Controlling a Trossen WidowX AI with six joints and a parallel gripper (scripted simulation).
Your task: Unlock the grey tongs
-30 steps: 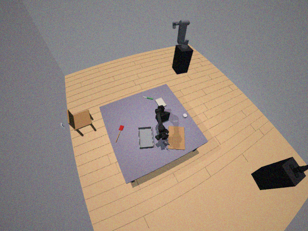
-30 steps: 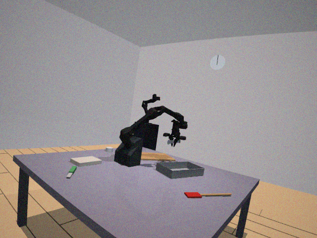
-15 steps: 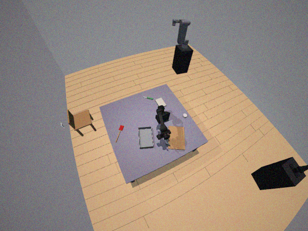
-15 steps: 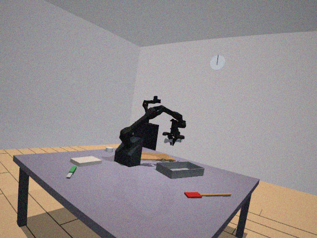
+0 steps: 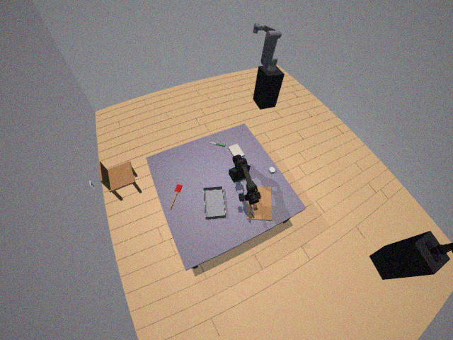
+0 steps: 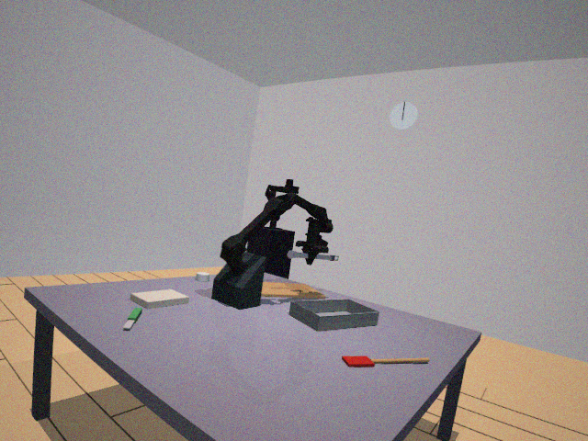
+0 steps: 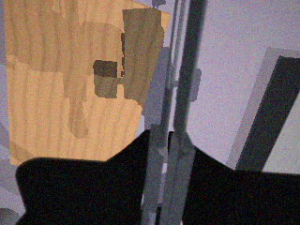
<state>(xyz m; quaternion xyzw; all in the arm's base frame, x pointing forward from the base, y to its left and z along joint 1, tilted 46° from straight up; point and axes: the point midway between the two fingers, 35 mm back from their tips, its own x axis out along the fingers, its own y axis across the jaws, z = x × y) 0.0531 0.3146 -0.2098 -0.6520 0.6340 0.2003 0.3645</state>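
Note:
My gripper (image 6: 310,260) (image 7: 158,136) points down and is shut on the grey tongs (image 6: 327,257) (image 7: 188,70). It holds them nearly level, well above the table. In the wrist view the tongs' two arms run close together, almost parallel, between the fingers. Whether the lock is engaged cannot be seen. The wooden board (image 5: 265,201) (image 6: 285,288) (image 7: 37,117) lies under and beside the gripper, with the arm's shadow across it. The grey roasting tin (image 5: 204,205) (image 6: 346,323) (image 7: 267,112) stands on the table, apart from the board, with nothing resting across it.
A red spatula (image 5: 178,188) (image 6: 358,361) lies across the tin from the board. A green-handled knife (image 5: 220,144) (image 6: 135,313) and a whitish block (image 5: 236,150) (image 6: 160,297) lie behind the arm's base. A small white cylinder (image 5: 272,170) (image 6: 202,277) stands near a table edge.

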